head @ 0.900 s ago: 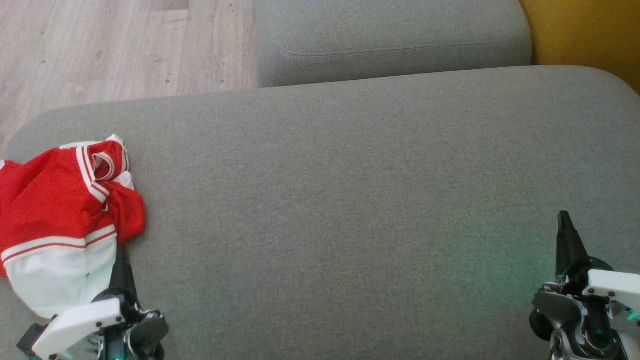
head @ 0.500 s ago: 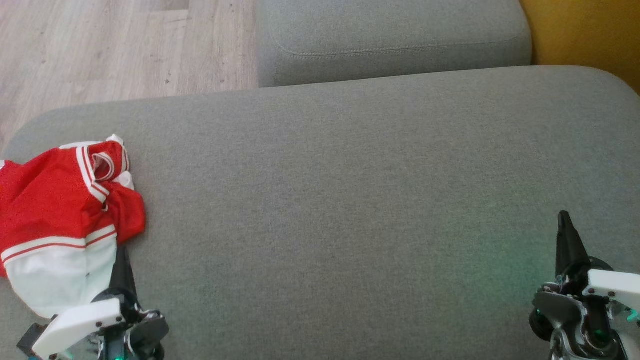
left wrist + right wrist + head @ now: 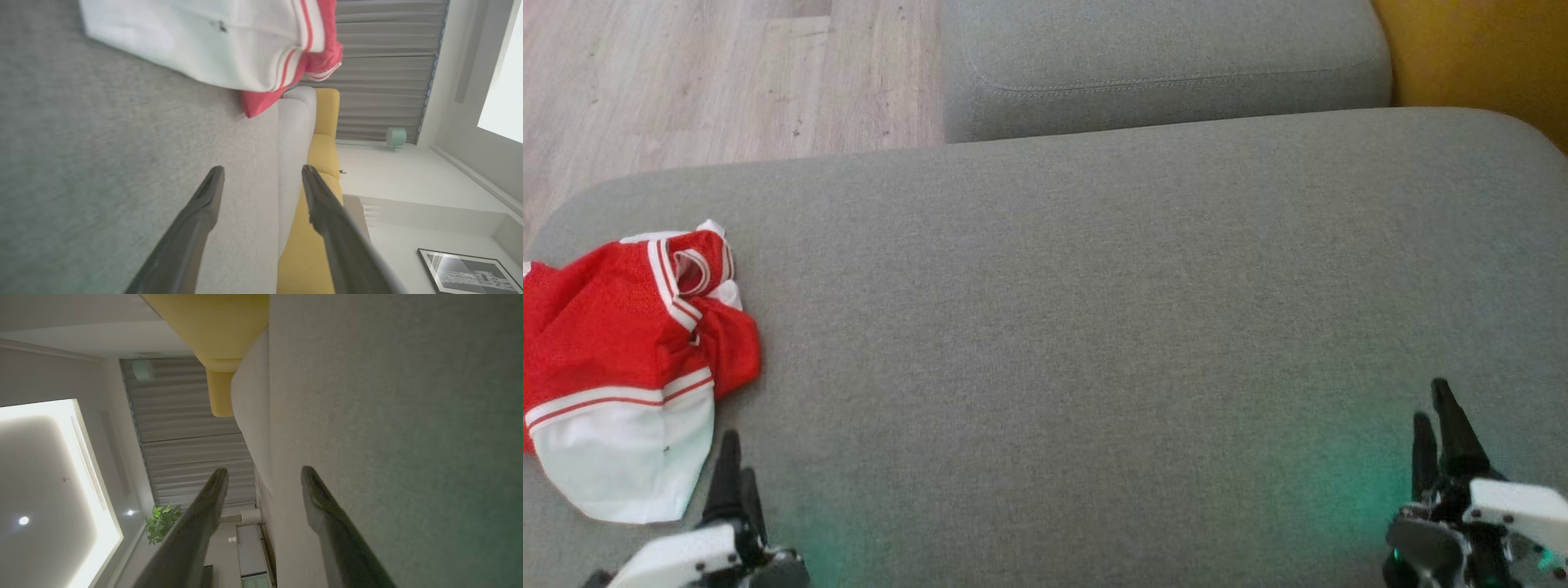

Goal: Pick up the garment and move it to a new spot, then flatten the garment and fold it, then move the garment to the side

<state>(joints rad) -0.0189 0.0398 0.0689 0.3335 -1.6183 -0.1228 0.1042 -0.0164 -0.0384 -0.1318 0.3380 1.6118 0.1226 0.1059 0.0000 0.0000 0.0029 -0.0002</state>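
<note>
Picking up the crumpled red-and-white mesh jersey (image 3: pixel 613 359) seems pending: the left gripper (image 3: pixel 735 457), parted and empty like the right gripper (image 3: pixel 1429 400), must reach toward 10 o'clock.

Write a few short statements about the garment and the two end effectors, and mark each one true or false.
1. The garment lies bunched on the grey cushion. True.
2. The left end effector grips the garment. False: it is open and empty, near the garment's white part.
3. The right end effector is open over bare cushion. True.
4. The garment is blue. False: it is red and white.
</note>
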